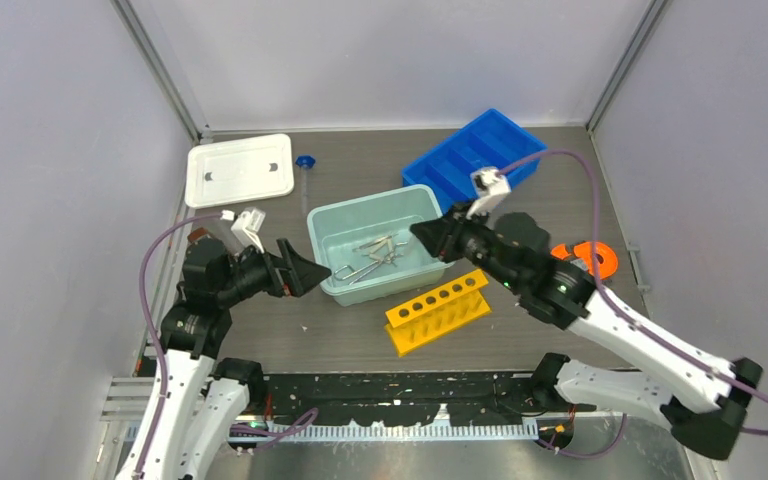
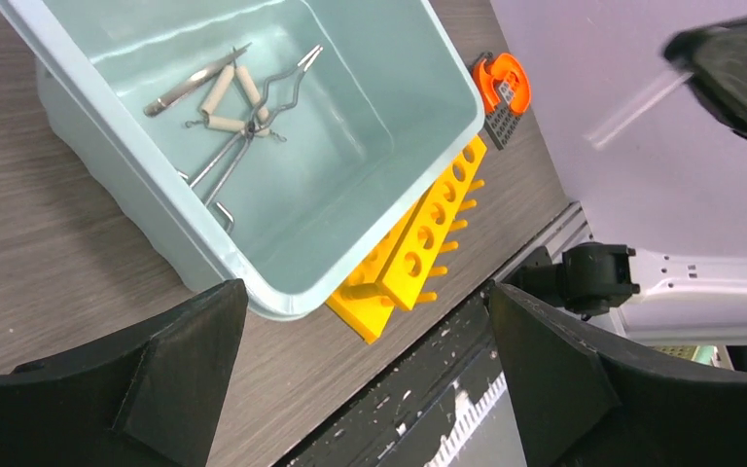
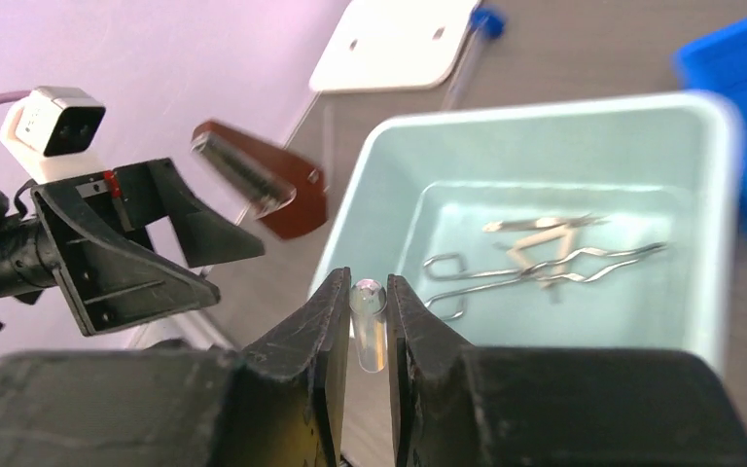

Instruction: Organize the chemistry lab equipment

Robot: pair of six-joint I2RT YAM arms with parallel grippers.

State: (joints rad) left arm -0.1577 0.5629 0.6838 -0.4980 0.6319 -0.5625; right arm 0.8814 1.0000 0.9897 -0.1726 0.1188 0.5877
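Pale teal tub (image 1: pixel 332 225) holds silvery metal tools (image 1: pixel 376 254); right pincer (image 3: pixel 362 316) clenches a clear tube (image 3: pixel 369 336), left pincer (image 2: pixel 367 297) gapes, released and empty.

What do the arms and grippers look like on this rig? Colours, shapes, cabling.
Left arm and right arm: white links, black joints. Left gripper and right gripper: black, with wedge-shaped fingers. A purple cable loops to a small white wrist camera on each.
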